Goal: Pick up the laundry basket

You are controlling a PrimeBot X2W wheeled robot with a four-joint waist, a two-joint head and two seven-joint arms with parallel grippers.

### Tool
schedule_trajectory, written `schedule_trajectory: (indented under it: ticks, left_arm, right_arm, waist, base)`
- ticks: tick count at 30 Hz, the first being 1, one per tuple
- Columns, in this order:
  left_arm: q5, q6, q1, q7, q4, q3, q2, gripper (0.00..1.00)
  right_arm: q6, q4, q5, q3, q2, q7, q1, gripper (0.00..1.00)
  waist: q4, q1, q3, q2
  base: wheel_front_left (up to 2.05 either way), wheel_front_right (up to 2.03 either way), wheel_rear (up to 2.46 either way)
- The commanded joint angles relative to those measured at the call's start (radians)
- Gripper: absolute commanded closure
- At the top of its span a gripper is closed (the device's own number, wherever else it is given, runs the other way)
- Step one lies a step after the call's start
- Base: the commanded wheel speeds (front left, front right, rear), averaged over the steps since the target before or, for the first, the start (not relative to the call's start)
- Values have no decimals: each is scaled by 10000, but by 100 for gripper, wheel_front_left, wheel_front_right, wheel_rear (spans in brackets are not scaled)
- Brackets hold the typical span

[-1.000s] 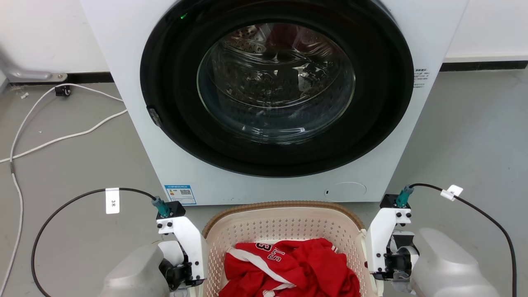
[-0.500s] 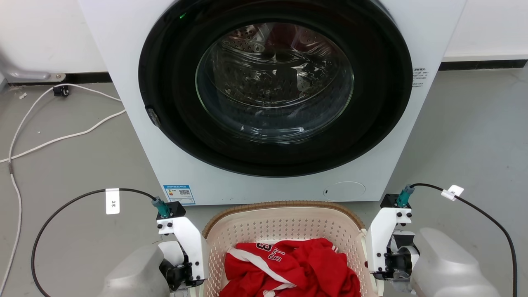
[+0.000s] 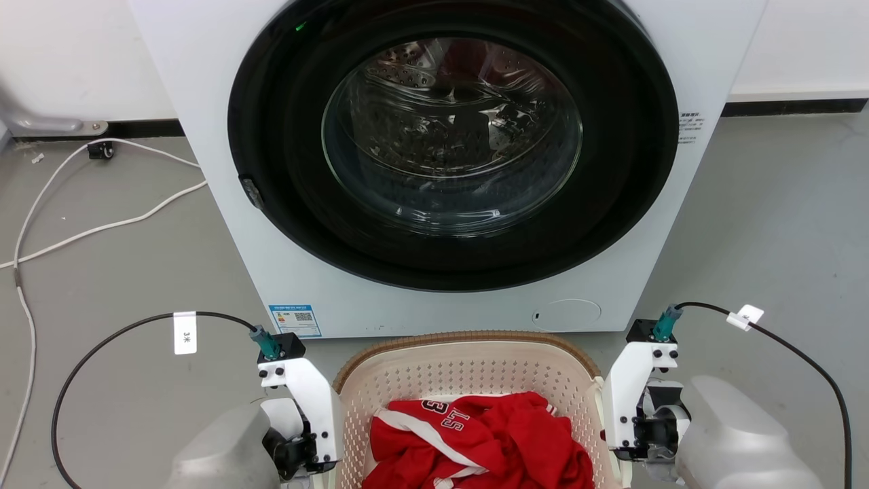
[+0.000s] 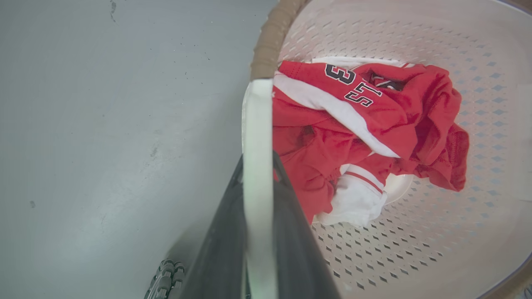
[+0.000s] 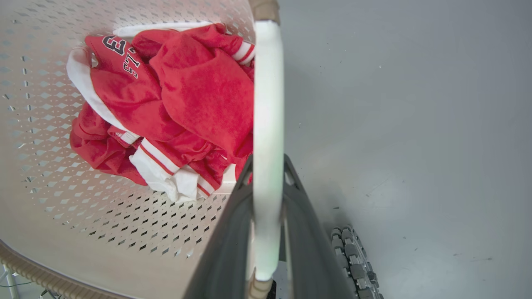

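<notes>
Left claw (image 4: 257, 166), right claw (image 5: 268, 164) clenched on handles (image 4: 257, 116) of laundry basket (image 3: 468, 370); uneven lift might tilt it, spilling red jersey (image 3: 475, 441).

"3" on red jersey (image 4: 374, 120); "3米", cable tag (image 3: 185, 333)

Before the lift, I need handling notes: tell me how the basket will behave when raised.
Probably light: the plastic basket holds one red garment. Should hang level: left gripper and right gripper clamp opposite handles. Perforated walls may flex slightly.
</notes>
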Motion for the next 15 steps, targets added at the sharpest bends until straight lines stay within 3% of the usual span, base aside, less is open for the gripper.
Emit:
schedule_trajectory:
  ticks: [1, 15]
  left_arm:
    - [-142, -118, -130, -36, -190, 4, -341, 100]
    - [-244, -124, -152, -139, -165, -111, -396, 100]
  right_arm:
    - [117, -65, 65, 10, 263, -47, 125, 100]
    - [117, -66, -25, -95, 269, -71, 149, 100]
  waist:
    - [-1, 0, 11, 0]
    - [-15, 0, 74, 0]
  base:
    - [0, 0, 0]
    - [0, 0, 0]
